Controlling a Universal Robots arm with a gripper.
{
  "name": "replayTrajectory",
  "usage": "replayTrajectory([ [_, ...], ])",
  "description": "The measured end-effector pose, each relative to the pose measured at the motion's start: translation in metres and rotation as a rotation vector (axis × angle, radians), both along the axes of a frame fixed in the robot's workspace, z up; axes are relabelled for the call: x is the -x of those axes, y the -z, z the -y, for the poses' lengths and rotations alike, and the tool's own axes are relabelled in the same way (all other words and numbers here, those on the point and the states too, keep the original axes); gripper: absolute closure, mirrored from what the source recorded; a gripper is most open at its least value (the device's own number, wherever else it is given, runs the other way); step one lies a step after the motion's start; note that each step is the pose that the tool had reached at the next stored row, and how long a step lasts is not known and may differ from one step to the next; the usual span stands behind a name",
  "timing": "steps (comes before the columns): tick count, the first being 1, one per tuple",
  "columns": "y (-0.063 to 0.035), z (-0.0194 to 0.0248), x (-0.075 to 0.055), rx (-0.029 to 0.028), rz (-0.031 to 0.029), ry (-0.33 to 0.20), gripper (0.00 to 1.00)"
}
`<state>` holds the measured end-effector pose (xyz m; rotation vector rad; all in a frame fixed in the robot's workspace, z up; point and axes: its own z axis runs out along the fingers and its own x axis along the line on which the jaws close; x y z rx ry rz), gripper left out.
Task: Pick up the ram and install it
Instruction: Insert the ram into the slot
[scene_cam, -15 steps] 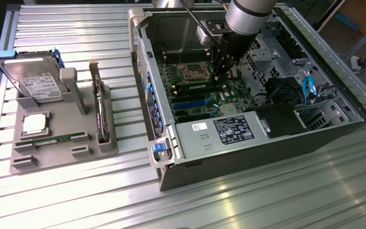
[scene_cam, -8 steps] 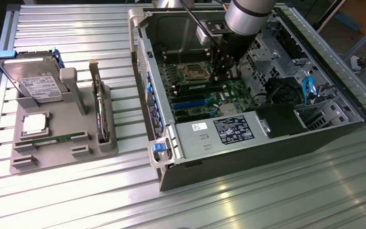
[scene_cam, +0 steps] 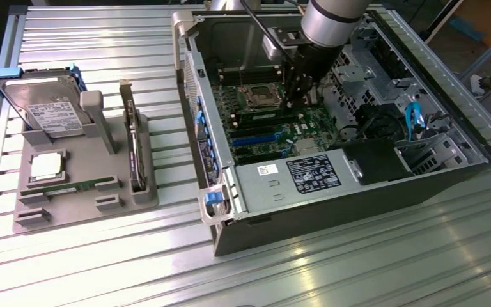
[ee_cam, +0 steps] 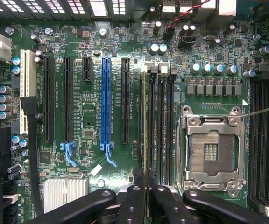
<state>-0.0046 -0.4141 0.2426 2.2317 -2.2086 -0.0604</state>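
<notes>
The ram (ee_cam: 144,116) is seen edge-on, a thin strip. Its end nearest the gripper (ee_cam: 145,175) is hidden between the fingertips, so the hold cannot be judged. Above the gripper, the picture's edge cuts off the arm (scene_cam: 332,22).

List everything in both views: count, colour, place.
computer case: one, grey-black, open, exterior view's right
motherboard: one, green, inside the case
processor socket: one, silver, empty, on the motherboard
ram: one, green, held edge-on over a memory slot
tray: one, grey, exterior view's left
hard drive: one, silver, upright in the tray
processor chip: one, silver, flat on the tray
green stick: one, green, lying in the tray
board: one, dark, on edge in the tray
table: one, silver, under everything
robot arm: one, grey, reaching into the case
gripper: one, black, shut on the ram
</notes>
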Motion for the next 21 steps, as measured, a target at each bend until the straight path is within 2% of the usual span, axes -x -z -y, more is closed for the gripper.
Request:
replayTrajectory([
  [21, 0.0027, 0.0004, 0.0005, 0.0007, -0.0001, 0.000, 0.88],
])
